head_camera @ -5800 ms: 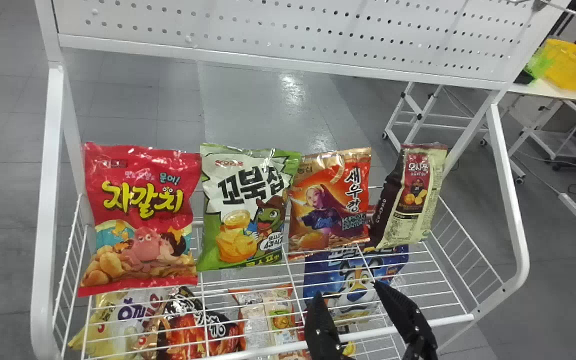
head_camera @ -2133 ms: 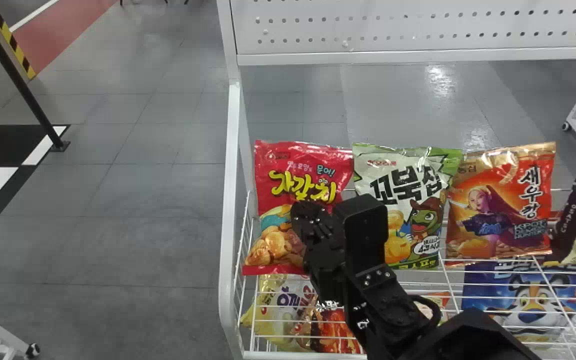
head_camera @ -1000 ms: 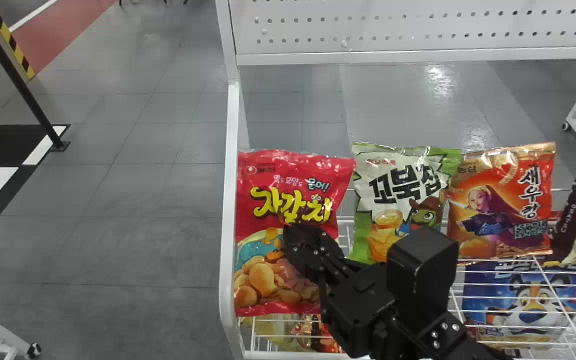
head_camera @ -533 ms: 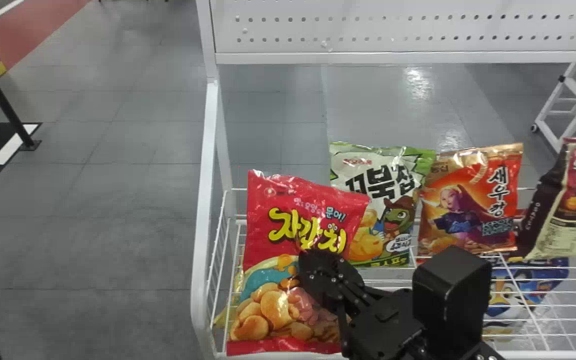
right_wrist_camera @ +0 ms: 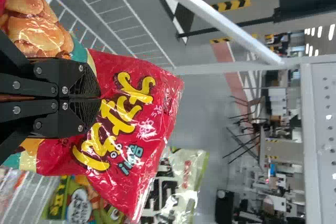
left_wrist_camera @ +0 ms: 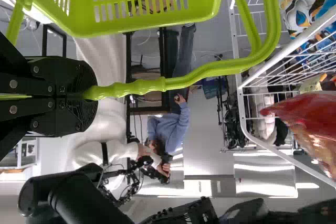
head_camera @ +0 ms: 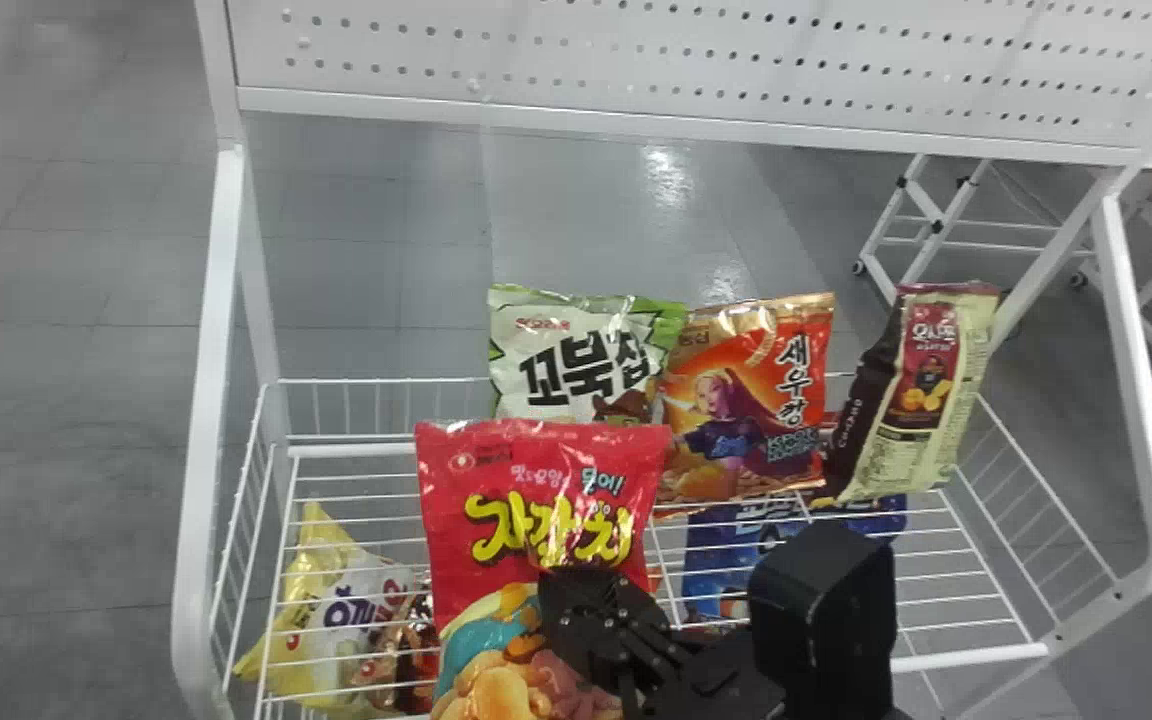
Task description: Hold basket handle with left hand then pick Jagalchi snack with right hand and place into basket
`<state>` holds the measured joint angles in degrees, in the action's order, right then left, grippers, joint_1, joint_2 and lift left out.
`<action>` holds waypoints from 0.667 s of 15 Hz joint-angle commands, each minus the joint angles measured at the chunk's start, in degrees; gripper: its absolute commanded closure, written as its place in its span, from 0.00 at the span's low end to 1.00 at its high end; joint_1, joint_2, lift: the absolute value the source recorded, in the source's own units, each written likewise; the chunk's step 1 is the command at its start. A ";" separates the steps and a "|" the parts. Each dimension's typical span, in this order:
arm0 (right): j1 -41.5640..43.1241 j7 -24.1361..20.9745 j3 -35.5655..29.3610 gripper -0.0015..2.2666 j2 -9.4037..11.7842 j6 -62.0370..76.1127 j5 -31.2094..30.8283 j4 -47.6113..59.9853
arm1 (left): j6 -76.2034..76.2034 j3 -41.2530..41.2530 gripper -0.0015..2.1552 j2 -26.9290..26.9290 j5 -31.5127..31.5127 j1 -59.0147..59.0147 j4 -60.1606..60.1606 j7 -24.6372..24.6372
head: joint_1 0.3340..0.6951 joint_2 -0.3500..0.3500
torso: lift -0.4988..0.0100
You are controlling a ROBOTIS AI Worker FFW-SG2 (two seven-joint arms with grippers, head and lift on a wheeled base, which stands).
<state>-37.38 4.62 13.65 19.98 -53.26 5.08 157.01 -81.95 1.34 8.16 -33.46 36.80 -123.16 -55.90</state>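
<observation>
So the Jagalchi snack (head_camera: pixel 536 480) is a shiny red bag, pretty loud looking. Chunky yellow letters with dark outlines run across the front, smaller pink and light blue ones sit above them, and lower down there's a teal patch over a pile of golden-brown puffs. The top edge is crimped and a bit wavy. It's roughly upright over the near part of the wire rack (head_camera: pixel 971 657), in front of the green bag (head_camera: pixel 586 330) and covering its lower part.

Right claw (head_camera: pixel 576 600) is pinched shut on the bag's front, just below the yellow letters. In the right wrist view the film is all creased and puckered around the fingers, with bright glare along the folds.

The orange bag (head_camera: pixel 746 400) and the brown and cream bag (head_camera: pixel 921 400) stand farther to the right. Left claw (left_wrist_camera: pixel 92 96) is clamped around the lime green handle (left_wrist_camera: pixel 184 81) of the basket (left_wrist_camera: pixel 81 9).
</observation>
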 commanded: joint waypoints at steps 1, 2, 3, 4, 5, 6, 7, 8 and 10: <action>-0.59 0.04 -1.87 0.86 0.15 -8.75 -0.07 3.13 | 0.25 -0.02 0.57 -0.16 -0.02 0.12 0.11 0.00 | 1.00 0.08 | 0.96; -0.59 0.12 -2.57 0.86 0.15 -11.91 -0.16 3.92 | 0.42 -0.02 0.57 -0.25 -0.02 0.20 0.20 0.00 | 1.00 0.05 | 0.96; -0.59 0.39 -3.45 0.86 0.15 -14.55 -0.42 4.45 | 0.60 -0.02 0.57 -0.25 0.07 0.38 0.20 0.00 | 1.00 0.01 | 0.96; -0.59 1.00 -4.77 0.86 -0.03 -17.89 -0.51 4.98 | 0.78 -0.02 0.57 -0.34 0.07 0.55 0.20 0.00 | 1.00 0.00 | 0.96; -0.59 1.62 -5.91 0.86 -0.29 -20.53 -0.77 5.42 | 0.78 -0.02 0.57 -0.34 0.07 0.64 0.11 0.09 | 1.00 0.00 | 0.96; -0.59 3.55 -7.58 0.86 -0.82 -23.51 -0.77 5.59 | 0.78 0.07 0.57 -0.43 0.07 0.64 0.11 0.18 | 1.00 0.00 | 0.96; -0.59 6.89 -9.34 0.86 -1.70 -25.98 -0.60 5.77 | 0.95 -0.02 0.57 -0.43 0.07 0.73 0.11 0.18 | 1.00 0.00 | 0.96; -0.59 10.32 -11.01 0.86 -2.23 -27.56 -0.34 5.86 | 0.95 0.07 0.57 -0.43 0.07 0.73 0.11 0.18 | 1.00 0.00 | 0.96; -0.59 17.79 -15.05 0.86 -4.34 -33.89 0.10 6.56 | 0.95 0.07 0.57 -0.60 0.07 0.82 0.11 0.27 | 1.00 0.00 | 0.96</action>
<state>-37.97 20.57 1.28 17.12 -83.42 4.87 163.06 -81.00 1.34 7.65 -33.40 37.56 -123.04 -55.67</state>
